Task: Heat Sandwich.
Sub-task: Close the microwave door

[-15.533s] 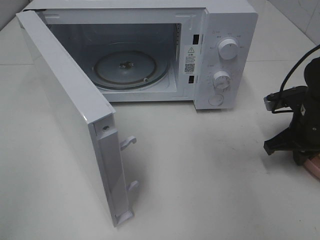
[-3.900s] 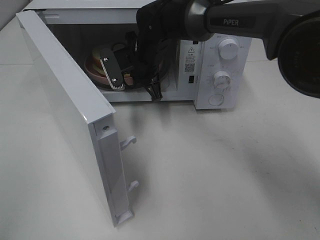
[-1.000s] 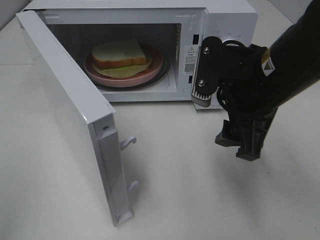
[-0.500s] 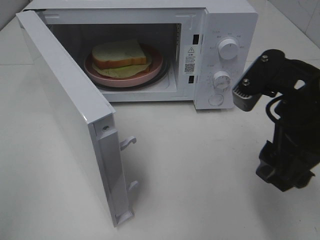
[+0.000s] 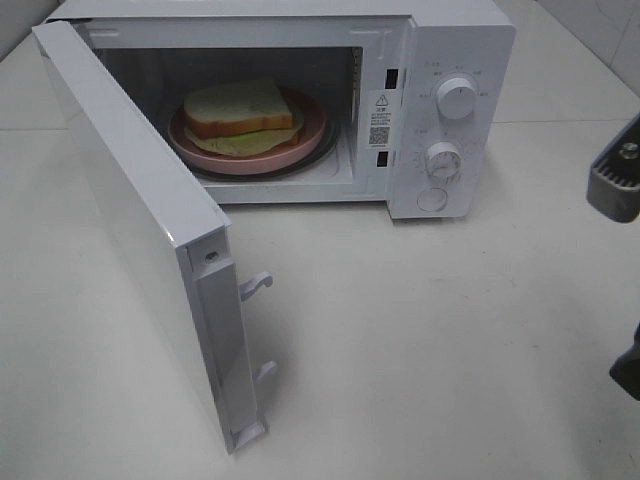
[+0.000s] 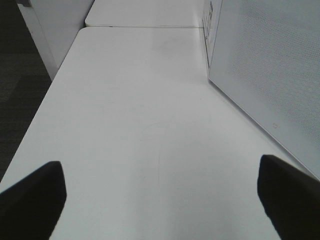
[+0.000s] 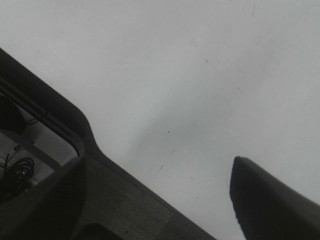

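**Q:** Status, quick?
**Me:** The sandwich [image 5: 243, 108] is on its pink plate [image 5: 312, 132], on the turntable [image 5: 334, 150] inside the microwave [image 5: 455, 40]. I'd call loading done.

**Q:** Your grippers?
**Me:** Both are empty. My left gripper [image 6: 160, 200] has its jaws spread wide over the bare table [image 6: 130, 115], with nothing between them. My right gripper [image 7: 170, 205] is also parted and holds nothing, with the table's edge under it and dark floor and a coiled cable beyond. In the high view just bits of it poke in at the right edge, well apart from the microwave.

**Q:** What's left?
**Me:** The door [image 5: 130, 220] hangs wide open, so it needs swinging shut. After that, my guess is setting the controls: the upper dial [image 5: 457, 98], the lower dial [image 5: 443, 158] and maybe the round button [image 5: 432, 199] under them. With the door open, I judge heating hasn't started.

**Q:** Any writing?
**Me:** There's a white sticker [image 5: 380, 118] on the frame beside the cavity, with a warning triangle, tiny lines of print and a QR-type square. It's too small to read. The marks ringing both dials are unreadable too. I can't make out a brand name anywhere.
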